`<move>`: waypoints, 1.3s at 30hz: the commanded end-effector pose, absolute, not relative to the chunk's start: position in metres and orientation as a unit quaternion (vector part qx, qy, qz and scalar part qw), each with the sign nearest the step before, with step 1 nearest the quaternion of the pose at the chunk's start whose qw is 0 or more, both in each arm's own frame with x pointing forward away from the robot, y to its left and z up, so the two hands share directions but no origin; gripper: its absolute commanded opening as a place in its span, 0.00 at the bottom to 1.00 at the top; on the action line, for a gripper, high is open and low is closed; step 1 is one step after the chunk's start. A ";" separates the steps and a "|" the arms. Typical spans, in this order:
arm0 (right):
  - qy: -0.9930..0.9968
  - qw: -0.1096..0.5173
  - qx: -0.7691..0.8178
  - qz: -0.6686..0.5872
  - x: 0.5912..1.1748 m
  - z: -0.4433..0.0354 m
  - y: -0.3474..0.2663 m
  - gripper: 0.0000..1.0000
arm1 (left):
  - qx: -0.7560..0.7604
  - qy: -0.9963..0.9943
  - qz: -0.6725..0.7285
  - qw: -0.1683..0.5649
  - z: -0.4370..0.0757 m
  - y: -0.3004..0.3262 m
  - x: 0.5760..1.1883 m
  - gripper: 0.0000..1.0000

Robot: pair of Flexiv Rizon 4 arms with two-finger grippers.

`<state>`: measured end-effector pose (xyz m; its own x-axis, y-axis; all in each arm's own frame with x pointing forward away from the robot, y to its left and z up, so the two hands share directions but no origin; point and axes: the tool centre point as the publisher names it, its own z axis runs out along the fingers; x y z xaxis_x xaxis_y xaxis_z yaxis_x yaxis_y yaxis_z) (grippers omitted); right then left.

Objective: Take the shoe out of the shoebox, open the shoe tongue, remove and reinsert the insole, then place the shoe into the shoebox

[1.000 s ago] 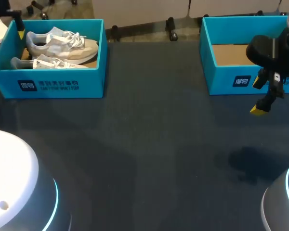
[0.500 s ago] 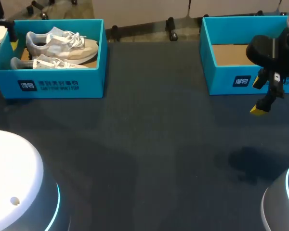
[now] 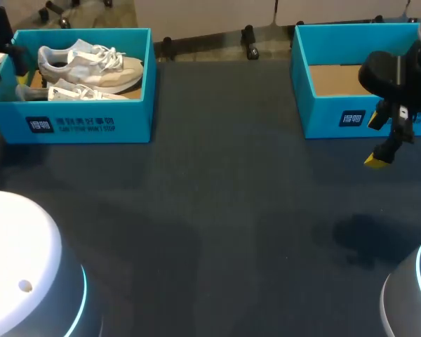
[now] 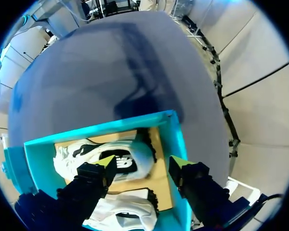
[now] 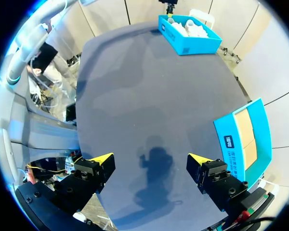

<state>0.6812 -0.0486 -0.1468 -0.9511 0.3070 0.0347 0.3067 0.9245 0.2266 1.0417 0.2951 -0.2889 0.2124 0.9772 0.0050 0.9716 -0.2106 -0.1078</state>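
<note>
Two white and beige shoes lie in the teal shoebox (image 3: pixel 84 123) at the table's back left: one shoe (image 3: pixel 91 67) toward the rear, the other shoe (image 3: pixel 70 91) in front of it. My left gripper (image 3: pixel 3 60) hangs over the box's left end. In the left wrist view it (image 4: pixel 143 162) is open, one yellow tip over the heel of a shoe (image 4: pixel 98 156), the other over the box's end wall (image 4: pixel 177 139). A second shoe (image 4: pixel 120 211) lies under the fingers. My right gripper (image 3: pixel 379 159) (image 5: pixel 151 159) stands open above bare table, holding nothing.
A second teal box (image 3: pixel 337 116) (image 5: pixel 243 137) with a bare cardboard floor stands at the back right, just behind my right gripper. The dark table (image 3: pixel 231 210) stretches wide between the two boxes.
My left gripper has shifted left and lower at the left end of the shoebox. The right arm and the shoes have not moved.
</note>
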 end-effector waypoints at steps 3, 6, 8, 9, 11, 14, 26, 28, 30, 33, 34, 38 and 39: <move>0.981 -0.001 0.157 0.114 0.683 -0.147 -0.048 1.00 | -0.781 -0.624 -0.009 -0.009 -0.299 0.289 1.040 0.75; 0.981 -0.001 0.157 0.114 0.683 -0.147 -0.048 1.00 | -0.777 -0.629 -0.019 -0.012 -0.302 0.287 1.042 0.73; 0.981 -0.001 0.157 0.114 0.683 -0.147 -0.048 1.00 | -0.778 -0.628 -0.014 -0.011 -0.305 0.288 1.043 0.66; 0.981 -0.001 0.157 0.114 0.683 -0.147 -0.048 1.00 | -0.777 -0.629 -0.015 -0.011 -0.307 0.288 1.043 0.65; 0.981 -0.001 0.157 0.114 0.683 -0.147 -0.048 1.00 | -0.775 -0.632 -0.019 -0.015 -0.311 0.290 1.043 0.62; 0.981 -0.001 0.157 0.114 0.683 -0.147 -0.048 1.00 | -0.770 -0.638 -0.023 -0.013 -0.317 0.290 1.045 0.60; 0.981 -0.001 0.157 0.114 0.683 -0.147 -0.048 1.00 | -0.762 -0.646 -0.031 -0.024 -0.331 0.290 1.056 0.65; 0.981 -0.001 0.157 0.114 0.683 -0.147 -0.048 1.00 | -0.763 -0.645 -0.030 -0.023 -0.334 0.291 1.057 0.62; 0.981 -0.001 0.157 0.114 0.683 -0.147 -0.048 1.00 | -0.762 -0.646 -0.030 -0.023 -0.336 0.291 1.058 0.61; 0.981 -0.001 0.157 0.114 0.683 -0.147 -0.048 1.00 | -0.757 -0.652 -0.032 -0.021 -0.342 0.292 1.062 0.61; 0.981 -0.001 0.157 0.114 0.683 -0.147 -0.048 1.00 | -0.757 -0.653 -0.028 -0.019 -0.343 0.293 1.064 0.62; 0.981 -0.001 0.157 0.114 0.683 -0.147 -0.048 1.00 | -0.755 -0.655 -0.026 -0.017 -0.351 0.294 1.068 0.64; 0.981 -0.001 0.157 0.114 0.683 -0.147 -0.048 1.00 | -0.758 -0.652 -0.028 -0.013 -0.353 0.294 1.068 0.67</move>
<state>0.6812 -0.0486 -0.1468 -0.9511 0.3070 0.0347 0.3067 0.9245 0.2266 1.0603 0.2937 -0.3466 0.1430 0.9895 0.0223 0.9874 -0.1442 0.0649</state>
